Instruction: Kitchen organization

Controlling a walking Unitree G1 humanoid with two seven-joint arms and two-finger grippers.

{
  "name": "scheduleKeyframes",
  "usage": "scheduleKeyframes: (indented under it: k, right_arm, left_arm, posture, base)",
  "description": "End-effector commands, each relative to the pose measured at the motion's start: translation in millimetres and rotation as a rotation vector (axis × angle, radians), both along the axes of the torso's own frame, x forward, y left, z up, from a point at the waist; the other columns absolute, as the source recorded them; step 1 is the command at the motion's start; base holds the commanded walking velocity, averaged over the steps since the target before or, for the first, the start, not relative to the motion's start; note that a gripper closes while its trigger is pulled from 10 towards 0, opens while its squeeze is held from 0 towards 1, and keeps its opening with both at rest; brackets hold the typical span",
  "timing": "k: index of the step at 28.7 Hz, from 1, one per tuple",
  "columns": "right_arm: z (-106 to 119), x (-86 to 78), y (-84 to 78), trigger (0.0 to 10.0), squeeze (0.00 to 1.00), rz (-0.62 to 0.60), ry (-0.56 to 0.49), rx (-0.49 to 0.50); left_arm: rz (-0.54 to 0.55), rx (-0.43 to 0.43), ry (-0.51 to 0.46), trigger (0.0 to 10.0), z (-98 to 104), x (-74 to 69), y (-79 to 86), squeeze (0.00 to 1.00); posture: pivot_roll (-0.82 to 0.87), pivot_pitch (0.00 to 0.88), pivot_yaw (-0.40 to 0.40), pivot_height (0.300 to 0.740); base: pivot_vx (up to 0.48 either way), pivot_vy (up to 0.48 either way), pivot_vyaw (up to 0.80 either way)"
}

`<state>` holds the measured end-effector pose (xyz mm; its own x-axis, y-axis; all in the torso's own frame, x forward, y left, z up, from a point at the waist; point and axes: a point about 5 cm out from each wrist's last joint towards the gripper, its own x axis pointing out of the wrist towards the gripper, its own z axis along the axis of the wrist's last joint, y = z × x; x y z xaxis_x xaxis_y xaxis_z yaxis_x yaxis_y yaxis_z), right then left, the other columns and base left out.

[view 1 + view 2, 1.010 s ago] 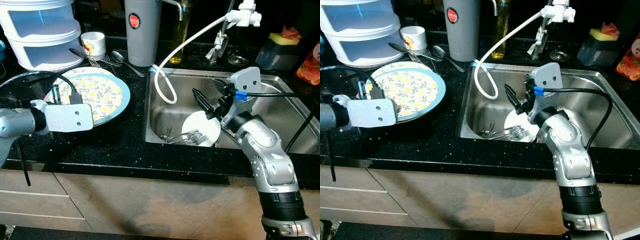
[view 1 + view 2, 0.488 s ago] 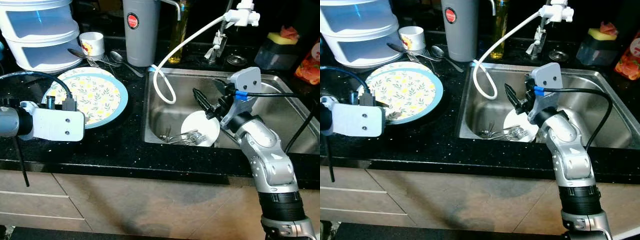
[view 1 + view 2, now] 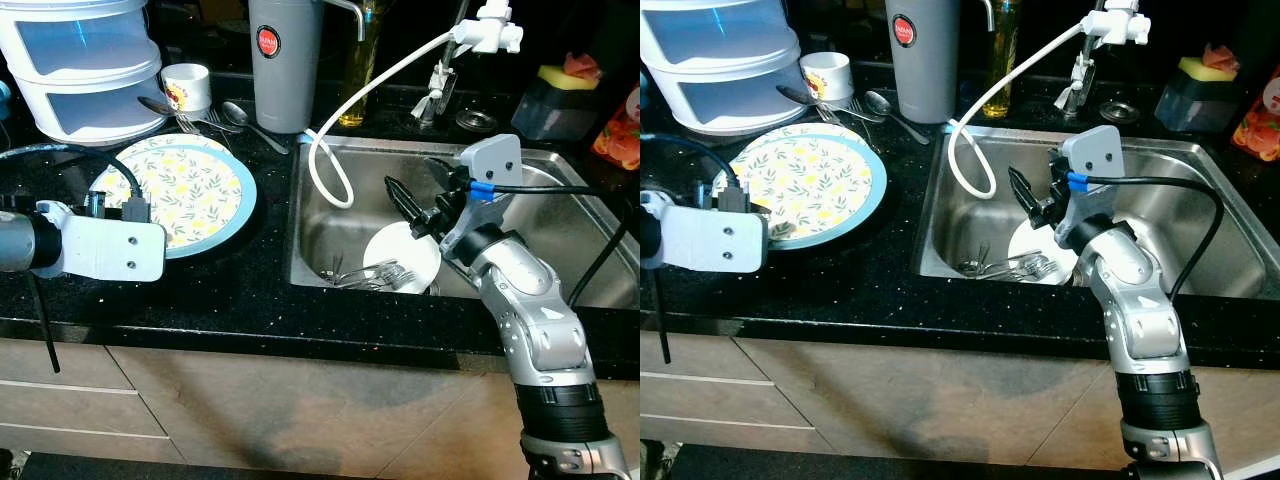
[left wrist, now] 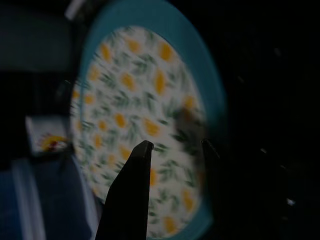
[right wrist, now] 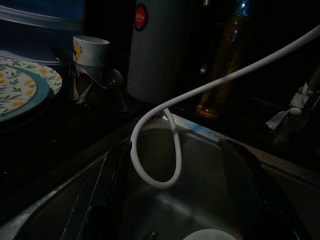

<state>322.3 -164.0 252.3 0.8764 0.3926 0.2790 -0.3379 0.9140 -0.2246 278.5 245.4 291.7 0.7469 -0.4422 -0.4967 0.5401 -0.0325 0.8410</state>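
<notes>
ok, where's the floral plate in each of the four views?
Left eye: floral plate on the black counter, left of the sink.
Right eye: same spot, by the left gripper.
Left wrist: large, behind the fingers.
Right wrist: a sliver at the edge.
Shared landmark: the white cup beyond the plate.

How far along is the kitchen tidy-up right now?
Done: little visibly. In hand: the left hand, open, is at the near rim of the floral plate on the counter; the right hand, open, hovers over the sink. Left: the white plate and forks in it.
</notes>
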Motion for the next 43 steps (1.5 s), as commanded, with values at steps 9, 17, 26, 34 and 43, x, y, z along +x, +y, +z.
scheduleKeyframes:
  k: [9,17,26,34,43]
  right_arm:
    - [-2,-0.1,-0.6,10.0,0.00,0.003,0.004,0.012]
    - [-1,0.2,0.1,10.0,0.00,0.007,0.002,0.011]
    - [1,0.3,-1.0,10.0,0.00,0.007,-0.002,0.005]
    - [2,0.8,-0.9,10.0,0.00,0.009,-0.005,0.006]
    - [2,0.8,-1.5,10.0,0.00,0.007,-0.005,0.008]
  left_arm:
    - [-0.042,0.001,0.039,10.0,10,-10.0,0.6,0.00]
    - [0.040,0.059,0.080,10.0,-19,1.3,13.1,0.00]
    - [0.094,0.058,0.053,7.5,-40,14.6,17.0,0.00]
    - [0.077,0.086,0.031,9.4,-51,19.3,12.5,0.00]
    - [-0.022,0.068,0.079,10.0,-66,18.4,-6.6,0.00]
  posture:
    - [0.12,0.065,-0.027,0.740]
    - [0.11,0.059,-0.033,0.740]
    - [0.11,0.051,-0.038,0.740]
    - [0.10,0.053,-0.040,0.740]
    - [0.11,0.059,-0.042,0.740]
  base:
    - [0.000,0.000,0.00]
    - [0.000,0.000,0.00]
    - [0.000,0.000,0.00]
    - [0.000,0.000,0.00]
    - [0.000,0.000,0.00]
